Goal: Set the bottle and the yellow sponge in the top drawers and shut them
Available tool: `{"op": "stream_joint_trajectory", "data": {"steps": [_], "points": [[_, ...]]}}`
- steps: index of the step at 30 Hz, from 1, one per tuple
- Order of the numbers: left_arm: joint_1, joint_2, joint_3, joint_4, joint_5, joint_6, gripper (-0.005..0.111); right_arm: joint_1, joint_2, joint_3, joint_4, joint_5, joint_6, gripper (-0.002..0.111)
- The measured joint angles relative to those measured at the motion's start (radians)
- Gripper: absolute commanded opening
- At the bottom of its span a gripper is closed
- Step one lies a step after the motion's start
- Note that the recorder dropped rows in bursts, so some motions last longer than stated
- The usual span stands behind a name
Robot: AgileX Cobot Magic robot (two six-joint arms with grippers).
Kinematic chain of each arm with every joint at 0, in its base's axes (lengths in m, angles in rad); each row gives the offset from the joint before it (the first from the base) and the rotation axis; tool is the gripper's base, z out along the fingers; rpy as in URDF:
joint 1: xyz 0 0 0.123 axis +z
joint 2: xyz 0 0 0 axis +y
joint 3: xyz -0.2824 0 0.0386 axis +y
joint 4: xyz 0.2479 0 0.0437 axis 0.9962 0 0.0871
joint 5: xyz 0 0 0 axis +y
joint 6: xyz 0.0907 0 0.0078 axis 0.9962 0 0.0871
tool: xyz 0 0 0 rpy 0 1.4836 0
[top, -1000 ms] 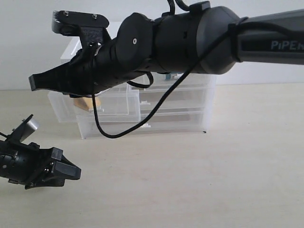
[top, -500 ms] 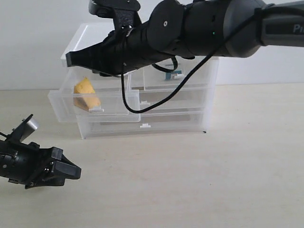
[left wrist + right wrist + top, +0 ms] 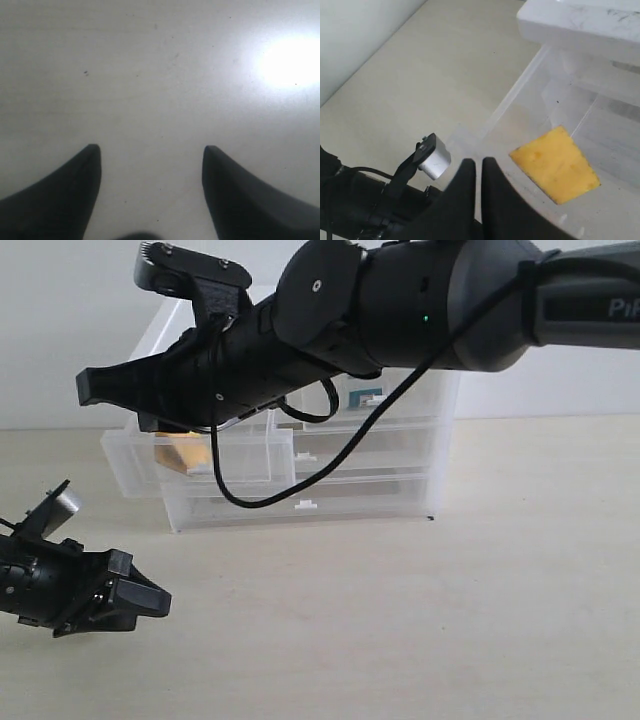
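A pale desk (image 3: 480,570) under a white wall carries the clear drawer unit (image 3: 400,465). My right end effector (image 3: 479,162) hangs above the pulled-out left top drawer (image 3: 250,455), its fingers pressed almost together with nothing between them. The yellow sponge (image 3: 555,170) sits tilted in that drawer and the bottle (image 3: 366,396) shows its teal label through the right top drawer (image 3: 410,400), while my left end effector (image 3: 150,160) sits low over bare desk, spread wide and empty.

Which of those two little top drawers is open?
The left top drawer, holding the yellow sponge: it sticks out in front of the cabinet, while the right top drawer sits pushed in.
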Motion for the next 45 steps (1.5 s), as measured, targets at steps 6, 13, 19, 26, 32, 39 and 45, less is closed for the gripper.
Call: {"op": "stream_joint_trajectory", "data": {"steps": [6, 13, 19, 26, 32, 39, 45], "points": [[0.0, 0.0, 0.0, 0.0, 0.0, 0.0, 0.056, 0.0, 0.022, 0.0, 0.002, 0.004, -0.015, 0.0], [0.0, 0.0, 0.0, 0.0, 0.0, 0.0, 0.056, 0.002, 0.042, -0.003, 0.031, -0.045, -0.079, 0.0], [0.0, 0.0, 0.0, 0.0, 0.0, 0.0, 0.056, 0.002, 0.048, -0.003, 0.012, -0.079, -0.095, 0.0], [0.0, 0.0, 0.0, 0.0, 0.0, 0.0, 0.056, -0.03, 0.06, -0.014, -0.069, -0.246, -0.152, 0.0], [0.0, 0.0, 0.0, -0.002, 0.0, 0.0, 0.056, -0.096, 0.06, -0.032, -0.076, -0.163, -0.129, 0.0], [0.0, 0.0, 0.002, -0.01, 0.0, 0.0, 0.056, -0.073, 0.039, -0.032, -0.088, -0.077, -0.146, 0.03], [0.0, 0.0, 0.002, -0.011, 0.0, 0.001, 0.056, -0.073, 0.015, -0.032, -0.13, -0.027, -0.151, 0.055]]}}
